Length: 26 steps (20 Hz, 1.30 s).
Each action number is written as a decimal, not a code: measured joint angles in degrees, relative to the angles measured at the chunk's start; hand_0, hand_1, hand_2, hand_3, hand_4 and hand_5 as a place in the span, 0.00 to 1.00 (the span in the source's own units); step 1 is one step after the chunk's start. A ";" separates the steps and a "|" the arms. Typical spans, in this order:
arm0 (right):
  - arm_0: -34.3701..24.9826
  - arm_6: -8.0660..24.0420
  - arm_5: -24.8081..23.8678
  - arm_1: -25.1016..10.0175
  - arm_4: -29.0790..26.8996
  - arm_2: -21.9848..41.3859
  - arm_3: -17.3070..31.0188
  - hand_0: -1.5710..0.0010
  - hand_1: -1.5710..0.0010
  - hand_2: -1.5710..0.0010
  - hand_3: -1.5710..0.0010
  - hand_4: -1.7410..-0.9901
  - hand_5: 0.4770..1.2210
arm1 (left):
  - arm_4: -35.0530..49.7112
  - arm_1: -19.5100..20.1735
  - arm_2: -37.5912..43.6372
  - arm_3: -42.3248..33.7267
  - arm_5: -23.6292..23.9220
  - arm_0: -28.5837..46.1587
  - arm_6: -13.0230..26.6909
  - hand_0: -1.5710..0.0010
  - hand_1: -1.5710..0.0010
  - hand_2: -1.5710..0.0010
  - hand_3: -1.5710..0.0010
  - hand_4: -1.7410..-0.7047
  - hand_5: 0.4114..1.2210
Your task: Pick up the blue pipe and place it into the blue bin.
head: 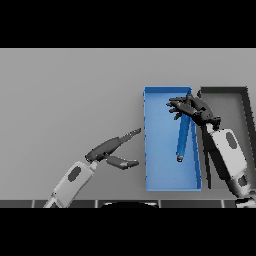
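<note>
1. Pipe status: blue pipe (pixel 183 137) is over the blue bin (pixel 160 175), right half, slanted. Upper end is up in the right hand (pixel 192 107), lower end points down toward the bin floor near the right wall. Can't tell if that lower tip is touching the floor or just above it.
2. Right hand: fingers curled round the pipe's top end, holding it. Hand sits above the bin's far right corner, forearm coming in from the lower right across the bin's right wall.
3. Step, as I read it: pick is done, this is the placing step. Pipe is inside the bin's outline but not released.
4. Next move calls for: lowering the hand so the pipe lays flatter, then spreading the fingers to drop it. Watch the right wall; the pipe is close to it and could hang on the rim if it tips that way.
5. Outward: dark bin (pixel 227 95) just beside the blue one on the right, partly behind the right arm.
6. Left hand (pixel 117 150) is on the grey tabletop (pixel 70 90) left of the blue bin, fingers straight, thumb apart, holding nothing. Idle.
</note>
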 measured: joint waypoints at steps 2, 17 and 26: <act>-0.78 0.00 -4.26 -4.17 -5.50 7.52 1.67 0.17 0.26 0.29 0.43 0.32 0.90 | -0.37 -0.15 -0.51 -0.47 0.13 0.29 0.11 1.00 1.00 1.00 1.00 0.83 0.05; -11.30 -4.20 -4.00 -12.33 -9.30 33.37 9.71 0.97 0.97 0.98 0.98 0.82 0.32 | -0.29 -0.12 -0.32 0.18 0.21 0.56 -0.21 1.00 1.00 1.00 1.00 0.80 0.06; -10.93 -5.48 -3.12 -12.57 -9.23 33.27 9.67 0.99 0.99 0.99 1.00 0.82 0.26 | 0.77 -0.95 0.38 1.27 0.00 -0.70 1.48 1.00 1.00 1.00 1.00 0.79 0.07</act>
